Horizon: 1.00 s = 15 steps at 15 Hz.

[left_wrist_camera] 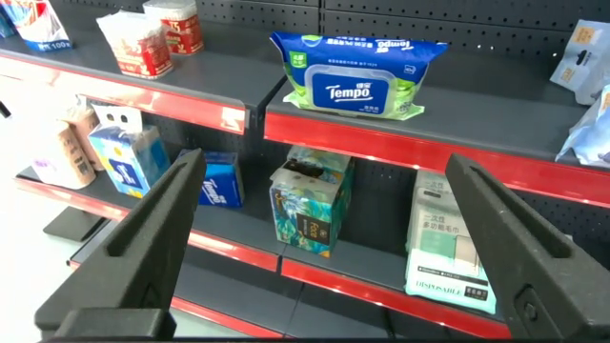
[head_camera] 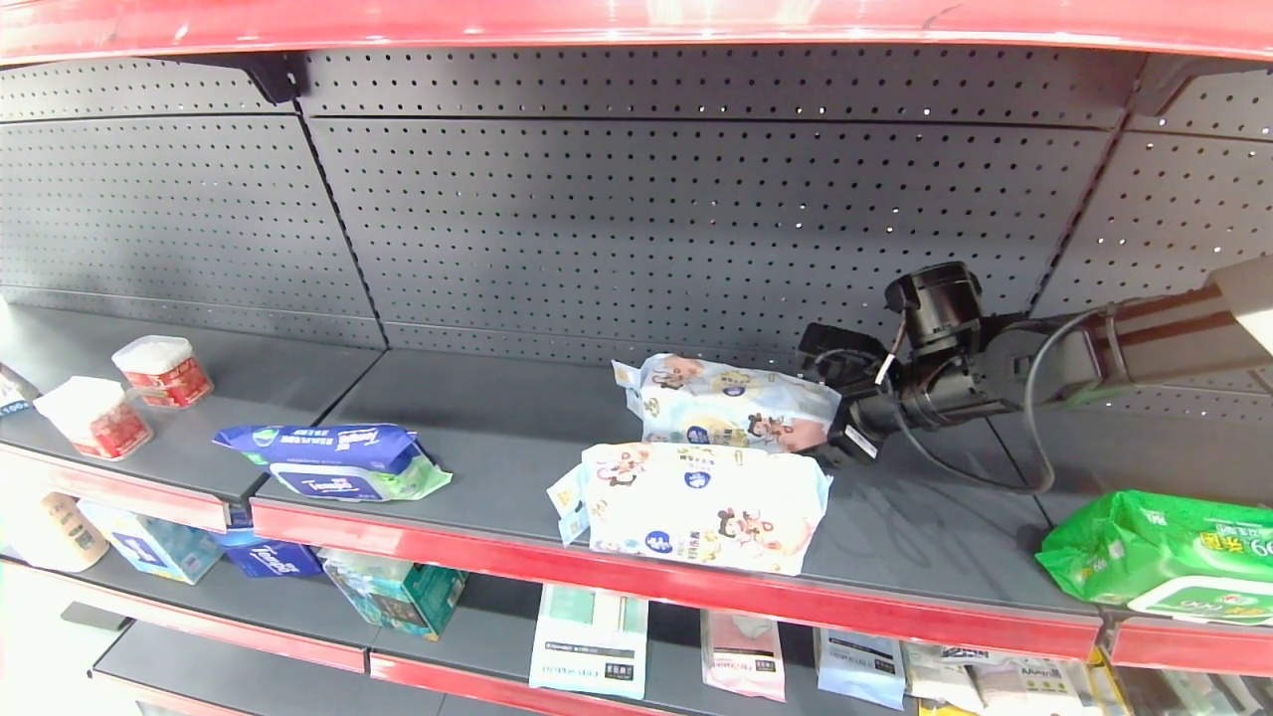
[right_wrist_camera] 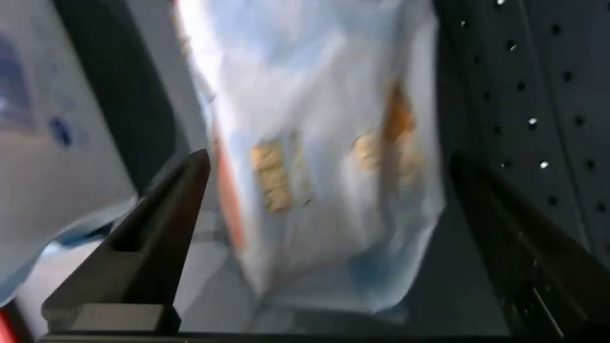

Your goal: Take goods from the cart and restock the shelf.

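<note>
- Left gripper [left_wrist_camera: 322, 171]: fingers spread wide, holding nothing. It faces the lower shelf levels, in front of a teal box [left_wrist_camera: 310, 202].
- Two white tubs [head_camera: 162, 371] with red labels stand at the far left of the shelf [head_camera: 477, 418].
- Blue pack [head_camera: 333, 459]: lies flat at the near edge, left of centre.
- Near cartoon pack [head_camera: 696, 505]: lies flat at the near edge, centre.
- Far cartoon pack [head_camera: 731, 403]: lies just behind it, nearer the back panel.
- Right gripper [head_camera: 843, 436]: at the right end of the far cartoon pack. Its fingers are spread with the pack between them, not pinching it.
- Green pack [head_camera: 1174, 557]: far right, at the near edge.
</note>
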{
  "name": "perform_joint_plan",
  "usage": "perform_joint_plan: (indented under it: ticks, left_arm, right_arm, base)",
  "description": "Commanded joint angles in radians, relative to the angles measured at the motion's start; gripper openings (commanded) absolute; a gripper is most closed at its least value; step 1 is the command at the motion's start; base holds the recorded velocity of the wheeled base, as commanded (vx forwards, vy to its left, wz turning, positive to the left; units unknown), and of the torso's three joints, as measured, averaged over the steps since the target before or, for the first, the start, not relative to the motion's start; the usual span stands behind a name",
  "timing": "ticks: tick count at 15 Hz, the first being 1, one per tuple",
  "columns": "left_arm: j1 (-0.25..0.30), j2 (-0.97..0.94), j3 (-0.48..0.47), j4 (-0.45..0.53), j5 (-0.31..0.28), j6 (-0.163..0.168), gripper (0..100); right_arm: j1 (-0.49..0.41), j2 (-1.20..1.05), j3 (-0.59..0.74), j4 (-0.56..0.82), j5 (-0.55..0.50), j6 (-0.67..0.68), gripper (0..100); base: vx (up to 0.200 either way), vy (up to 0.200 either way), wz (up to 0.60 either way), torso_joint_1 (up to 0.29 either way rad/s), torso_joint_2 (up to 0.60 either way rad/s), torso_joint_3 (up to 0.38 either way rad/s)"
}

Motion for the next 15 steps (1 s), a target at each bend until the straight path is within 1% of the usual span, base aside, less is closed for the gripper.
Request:
perform_joint_plan:
  ticks: [1,4,11,14,15]
  left_arm:
    - [0.001,0.000,0.000,0.000,0.000,0.000,100]
    - [0.001,0.000,0.000,0.000,0.000,0.000,100]
    - [0.001,0.000,0.000,0.000,0.000,0.000,100]
    - [0.001,0.000,0.000,0.000,0.000,0.000,100]
    - [0.001,0.000,0.000,0.000,0.000,0.000,100]
  right_arm:
    - [-0.004,-0.031,0.042,0.000,0.005,0.000,100]
    - [-0.001,-0.029,0.035,0.000,0.008,0.002,100]
    - [0.001,0.031,-0.061,0.000,0.022,0.020,100]
    - [-0.001,0.045,-0.067,0.000,0.039,0.006,100]
    - [0.001,0.049,-0.071,0.000,0.049,0.006,0]
  base:
    - [0.000,0.000,0.00,0.000,0.00,0.000]
    - [0.000,0.000,0.00,0.000,0.00,0.000]
    - [0.000,0.000,0.00,0.000,0.00,0.000]
    - [0.000,0.000,0.00,0.000,0.00,0.000]
    - [0.000,0.000,0.00,0.000,0.00,0.000]
